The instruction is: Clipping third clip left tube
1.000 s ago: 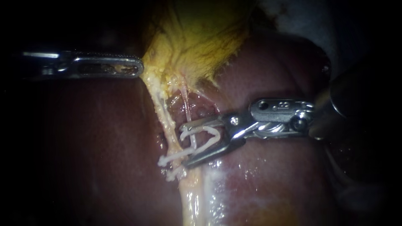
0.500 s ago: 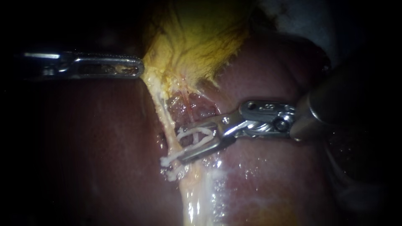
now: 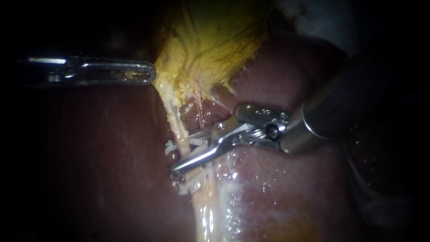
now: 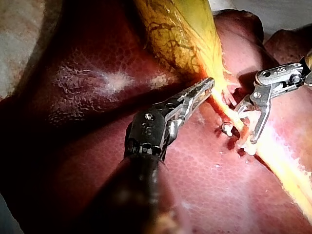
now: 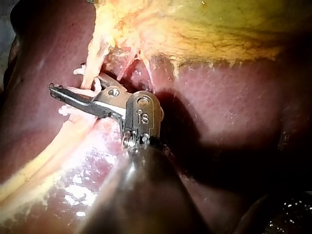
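Opens on the right instrument [image 3: 182, 152]. Grips a small white plastic clip [image 3: 197, 142] between two slim steel jaws. Still open, those jaws, with a clear gap left between them, one jaw each side of the left tube [image 3: 177, 127], a pale yellowish cord of tissue. Crosses that tube almost square-on, with the clip's white legs poking out past it on the side away from the hinge. From the right wrist view, same story: dark jaws [image 5: 73, 83] reaching ahead of the shaft and bracketing the cord.

Just beyond the lower jaw's tip, on the same tube: a second white clip [image 3: 186, 187], fastened across it. Right behind the upper jaw, a thin pink strand [image 3: 198, 107], running away toward the fatty tissue above. Under the jaws and hinge, wet glistening pale tissue [image 3: 208, 210] trailing on from the tube.

All around and beneath, the smooth dark red liver [image 3: 112, 157]. Ahead of the upper jaw, further up the tube, the yellow-green veined gallbladder [image 3: 215, 40], tapering down into the cord.

Well out past the jaw tips, on the far side of the tube: the left instrument [image 3: 150, 71], flat windowed steel jaws pressed together on the gallbladder's yellow lower edge. Well apart from the clip-carrying jaws, no contact between the two.
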Robot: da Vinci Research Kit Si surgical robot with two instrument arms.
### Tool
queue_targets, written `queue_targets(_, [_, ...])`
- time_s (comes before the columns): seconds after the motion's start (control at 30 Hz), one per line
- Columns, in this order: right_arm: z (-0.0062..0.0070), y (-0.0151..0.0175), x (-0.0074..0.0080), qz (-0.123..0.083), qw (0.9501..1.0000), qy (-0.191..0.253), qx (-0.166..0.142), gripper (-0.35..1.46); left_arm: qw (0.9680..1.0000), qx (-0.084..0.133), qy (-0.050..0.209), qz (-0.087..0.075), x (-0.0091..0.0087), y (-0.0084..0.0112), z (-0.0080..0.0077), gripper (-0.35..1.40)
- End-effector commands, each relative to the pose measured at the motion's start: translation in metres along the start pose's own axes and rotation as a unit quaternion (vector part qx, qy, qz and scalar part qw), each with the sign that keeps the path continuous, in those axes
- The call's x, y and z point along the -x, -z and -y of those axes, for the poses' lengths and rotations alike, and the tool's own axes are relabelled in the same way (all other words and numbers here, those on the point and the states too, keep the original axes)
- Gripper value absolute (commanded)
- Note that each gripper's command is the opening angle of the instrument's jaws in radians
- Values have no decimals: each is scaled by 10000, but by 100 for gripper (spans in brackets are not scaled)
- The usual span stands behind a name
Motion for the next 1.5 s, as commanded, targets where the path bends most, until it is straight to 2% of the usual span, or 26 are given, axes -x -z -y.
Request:
queue_targets(0.03, [0, -1, -1, -69, 10000, -14, -11, 53, 10000, 1, 1, 0, 0, 0, 0, -35])
queue_targets(0.2, [-2, -5, -7, -258, 9995, -117, -112, 53, 10000, 4, 0, 1, 0, -1, 0, -35])
queue_targets(0.47, [0, -6, -22, -399, 9990, -190, -88, 51, 10000, 4, 0, 1, 0, -1, 0, -35])
queue_targets(0.7, [1, 1, -38, -502, 9977, -449, 0, 35, 10000, 4, 0, 1, 0, -1, 0, -35])
queue_targets(0.87, [1, 3, -35, -514, 9972, -535, 17, 13, 10000, 4, 1, 1, 0, -1, 0, -35])
queue_targets(1.1, [3, 7, -33, -508, 9962, -710, 10, -35, 10000, 4, 1, 1, 0, -1, 0, -35])
queue_targets(1.5, [0, 6, -22, -488, 9965, -678, 13, -35, 10000, 5, 1, 1, 0, -2, 0, -35])
